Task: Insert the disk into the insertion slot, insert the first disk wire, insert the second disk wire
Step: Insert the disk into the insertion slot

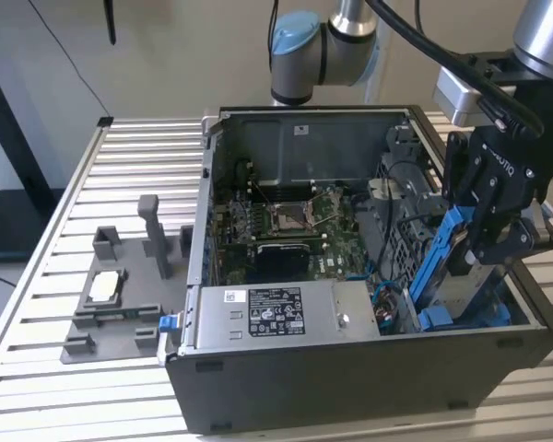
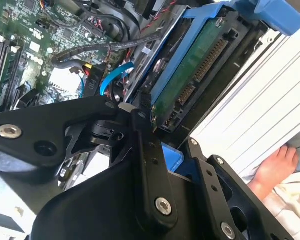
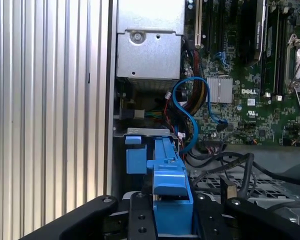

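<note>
My gripper (image 1: 491,241) is shut on the disk (image 1: 453,267), a drive in a bright blue frame. It holds the disk tilted over the front corner of the black computer case (image 1: 350,378), at the exterior view's right. The disk's lower end reaches down to the insertion slot (image 1: 475,318), a grey bay with blue end tabs. In the second wrist view the disk's green board and connectors (image 2: 200,65) face me beyond the gripper (image 2: 175,157). In the first wrist view the blue frame (image 3: 167,172) sits between the fingers (image 3: 140,215). A loose blue cable (image 3: 190,107) loops beside the bay.
A silver power-supply box (image 1: 276,313) lies along the case's front wall, with the motherboard (image 1: 286,221) behind it. A grey fixture (image 1: 120,295) stands on the slatted table (image 1: 37,368) at the exterior view's left. A person's foot shows beyond the table's edge.
</note>
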